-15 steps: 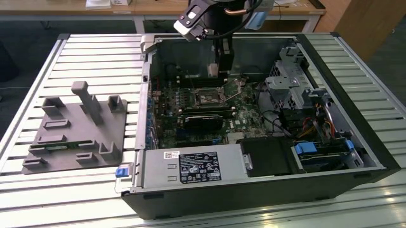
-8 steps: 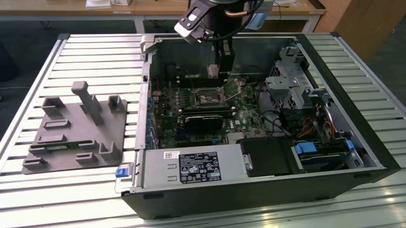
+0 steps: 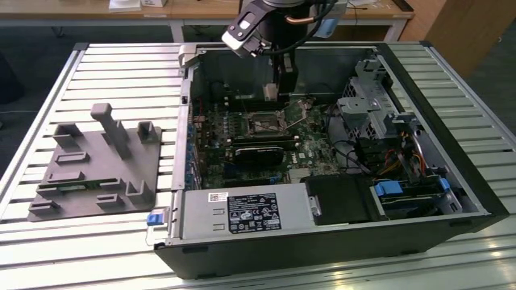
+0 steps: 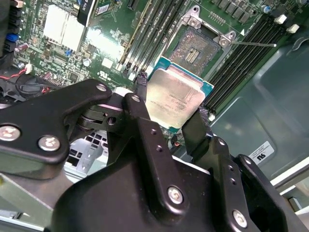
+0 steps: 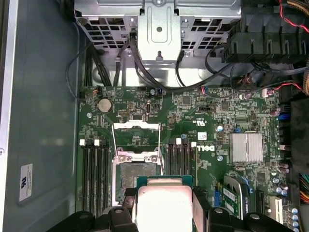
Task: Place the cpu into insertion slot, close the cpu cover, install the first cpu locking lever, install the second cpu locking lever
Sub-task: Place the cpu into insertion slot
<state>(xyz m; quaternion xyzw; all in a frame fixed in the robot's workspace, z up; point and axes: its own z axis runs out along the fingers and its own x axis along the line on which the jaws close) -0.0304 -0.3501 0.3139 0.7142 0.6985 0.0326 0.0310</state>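
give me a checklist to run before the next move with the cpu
1. Grip: cpu clamped by the gripper: ok.
2. insertion slot empty, dark centre bare: ok.
3. cpu cover swung back off the slot: ok.
4. Both levers released: cannot tell; one locking lever stands away from the slot.
5. cpu corners matched to the slot: cannot tell.
6. cpu seated: not ok, it is apart from the slot.
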